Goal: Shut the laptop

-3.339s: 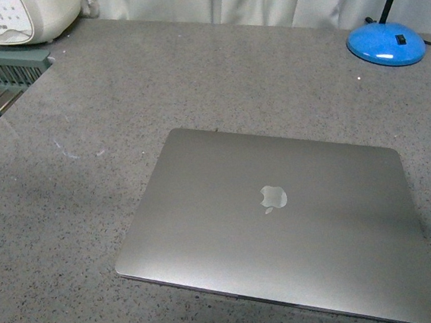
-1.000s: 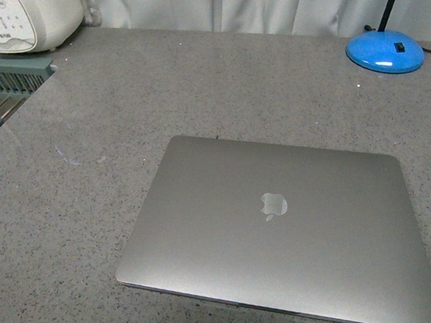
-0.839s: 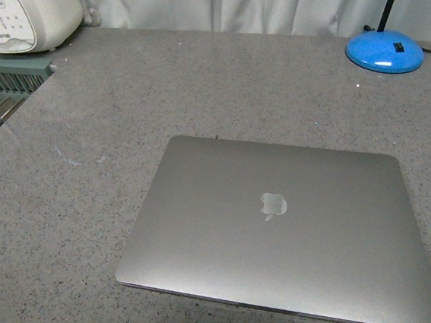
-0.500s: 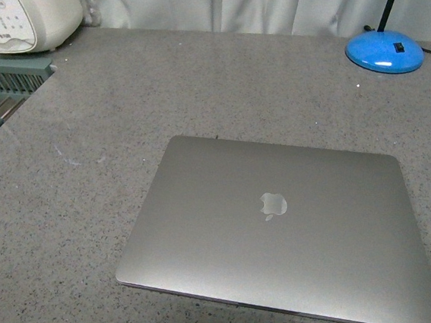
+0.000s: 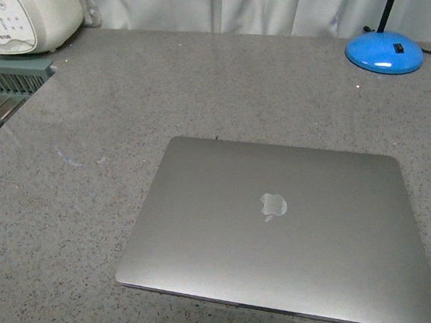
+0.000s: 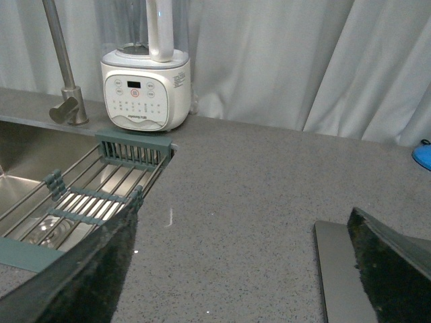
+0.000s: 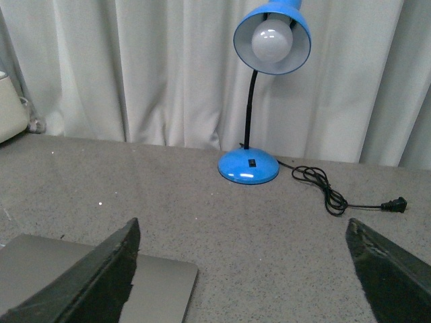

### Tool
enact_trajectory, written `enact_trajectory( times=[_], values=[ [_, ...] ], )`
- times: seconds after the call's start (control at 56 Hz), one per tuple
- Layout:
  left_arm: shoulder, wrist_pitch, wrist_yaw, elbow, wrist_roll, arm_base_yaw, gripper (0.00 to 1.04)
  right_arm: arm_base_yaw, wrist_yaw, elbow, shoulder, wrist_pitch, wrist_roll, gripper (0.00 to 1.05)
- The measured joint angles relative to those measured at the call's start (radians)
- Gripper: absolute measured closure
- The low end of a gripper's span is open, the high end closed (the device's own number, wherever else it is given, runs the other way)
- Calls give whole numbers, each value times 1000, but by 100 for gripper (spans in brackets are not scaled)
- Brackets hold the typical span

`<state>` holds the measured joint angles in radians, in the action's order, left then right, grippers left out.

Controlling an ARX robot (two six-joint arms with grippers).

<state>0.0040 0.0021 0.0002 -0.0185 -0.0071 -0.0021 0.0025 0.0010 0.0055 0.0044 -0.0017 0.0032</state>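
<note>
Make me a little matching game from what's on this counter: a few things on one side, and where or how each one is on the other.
Things:
1. laptop
2. desk lamp
3. white appliance
4. drying rack

States:
A. lies over the sink
B. stands beside the faucet
C. unplugged, cord loose on the counter
D. shut flat, logo up

Pairs: 1-D, 2-C, 3-B, 4-A

Blue desk lamp (image 7: 259, 101), white blender (image 6: 146, 87), sink rack (image 6: 101, 188), curtain (image 7: 135, 67).
</note>
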Motion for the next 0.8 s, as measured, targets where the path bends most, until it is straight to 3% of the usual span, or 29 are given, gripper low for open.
enact_trajectory(
  times=[0.804],
  values=[
    [0, 0, 0, 0, 2, 0, 6, 0, 0, 0, 0, 0, 0, 9]
  ],
)
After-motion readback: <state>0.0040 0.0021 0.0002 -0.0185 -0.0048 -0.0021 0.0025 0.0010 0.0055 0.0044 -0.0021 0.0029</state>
